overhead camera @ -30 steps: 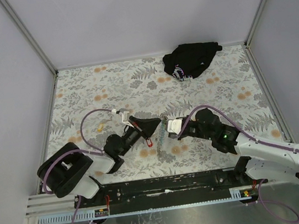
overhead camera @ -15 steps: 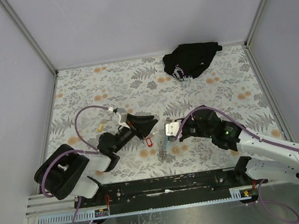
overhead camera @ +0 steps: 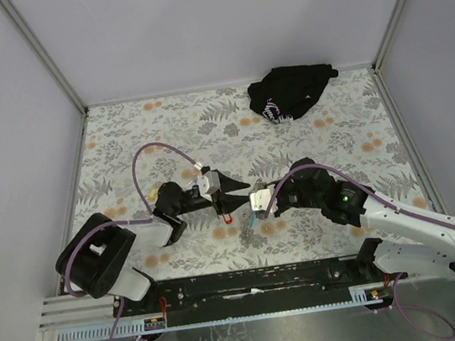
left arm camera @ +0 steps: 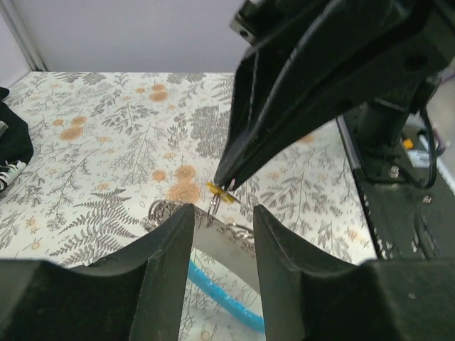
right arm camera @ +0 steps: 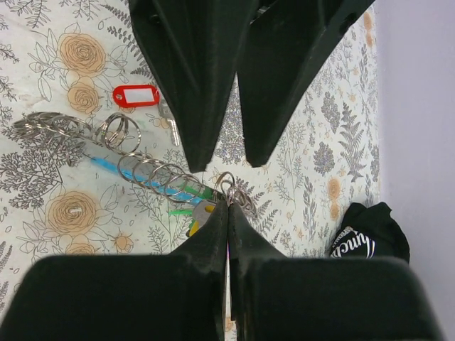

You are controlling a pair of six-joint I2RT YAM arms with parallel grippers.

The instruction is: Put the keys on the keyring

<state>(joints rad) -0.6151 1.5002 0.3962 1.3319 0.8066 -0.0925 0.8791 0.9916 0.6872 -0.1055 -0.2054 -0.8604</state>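
Since a second ago my left end effector [overhead camera: 239, 192] has opened and swung toward my right end effector [overhead camera: 254, 205]. From above, the red-tagged key [overhead camera: 228, 217] lies on the counter [overhead camera: 306, 125] just below them. The left wrist view shows my left fingers [left arm camera: 167, 245] apart. The right wrist view shows the right tips together, clamped on the keyring [right arm camera: 229, 183]. I judge threading is under way, and next I must pick up that key.

In the top view the keys [overhead camera: 229, 215] between the two arms are too small to count; a red tag [overhead camera: 228, 217] and a blue strap can be seen. In the left wrist view the fingers [left arm camera: 167, 284] of the left gripper [left arm camera: 222, 213] are blurred and cut by the bottom edge. They hide most of the blue strap [left arm camera: 213, 295]. The black cloth [left arm camera: 11, 142] is cut off at 9 o'clock. In the right wrist view the tips of the right gripper [right arm camera: 228, 202] meet at 6 o'clock, and they pinch the metal keyring.
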